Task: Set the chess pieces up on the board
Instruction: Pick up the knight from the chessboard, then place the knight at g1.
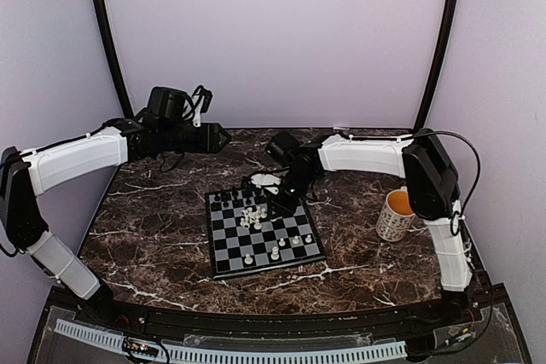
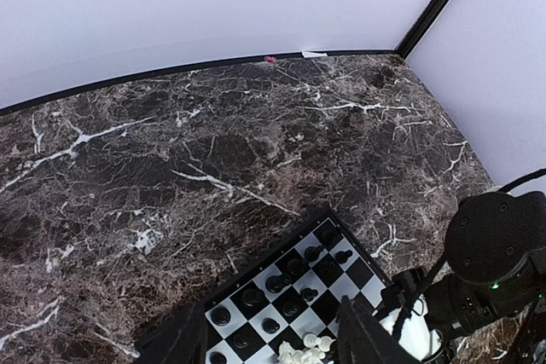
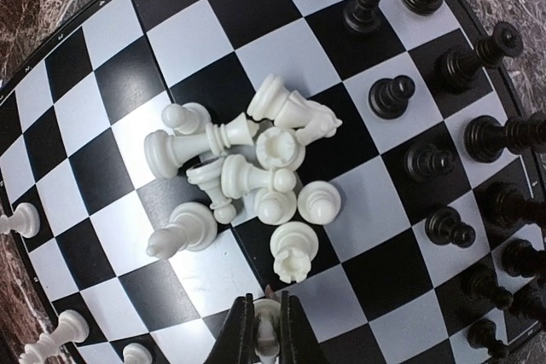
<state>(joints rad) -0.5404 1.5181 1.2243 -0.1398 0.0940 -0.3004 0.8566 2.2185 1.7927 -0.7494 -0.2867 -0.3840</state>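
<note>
The board (image 1: 223, 255) lies mid-table. A heap of white chess pieces (image 3: 256, 168) lies toppled near its middle, and black chess pieces (image 3: 392, 95) stand in rows along the far side. A few white pieces (image 1: 277, 249) stand on the near squares. My right gripper (image 3: 266, 334) hovers low over the board beside the heap, shut on one white piece (image 3: 266, 326) pinched between its fingers. My left gripper (image 2: 269, 343) hangs open and empty above the table behind the board's far left corner, its fingers (image 2: 367, 338) framing the black rows (image 2: 281, 296).
A white patterned mug (image 1: 397, 215) with an orange inside stands right of the board, close to the right arm. Dark marble table (image 1: 153, 236) surrounds the board. Walls close in behind and at both sides.
</note>
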